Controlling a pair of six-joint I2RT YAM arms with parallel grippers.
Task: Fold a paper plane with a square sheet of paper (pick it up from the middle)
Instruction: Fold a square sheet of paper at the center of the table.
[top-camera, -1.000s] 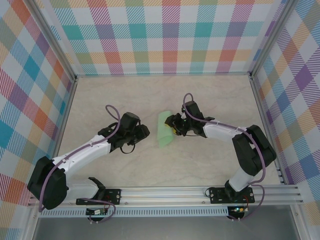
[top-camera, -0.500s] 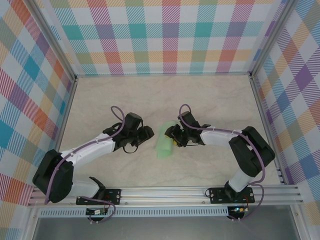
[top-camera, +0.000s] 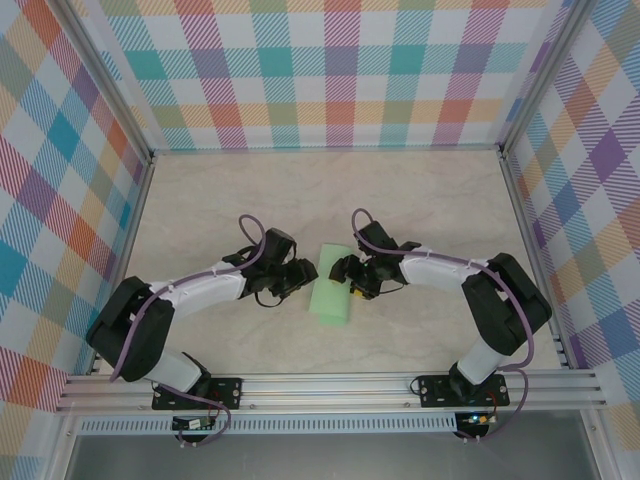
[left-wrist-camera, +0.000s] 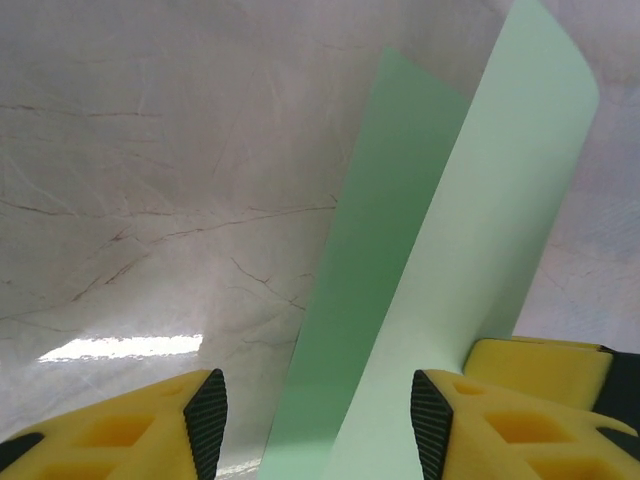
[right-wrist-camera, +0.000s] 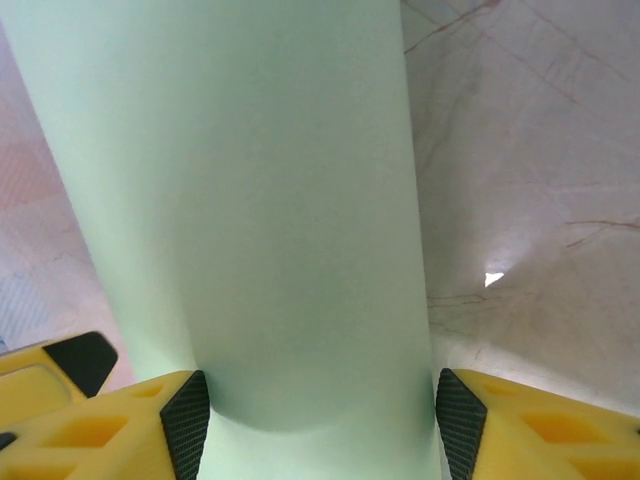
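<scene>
Square sheet of paper (top-camera: 330, 298) is folded over and lies on the table (top-camera: 200, 200), wedged between both claws. Left gripper (left-wrist-camera: 318, 432) at sheet's left edge: jaws apart, sheet runs through the gap, hugging one finger. Right gripper (right-wrist-camera: 315, 432) at sheet's right edge: jaws wide, curved sheet spans the whole gap, pad contact unclear.
</scene>
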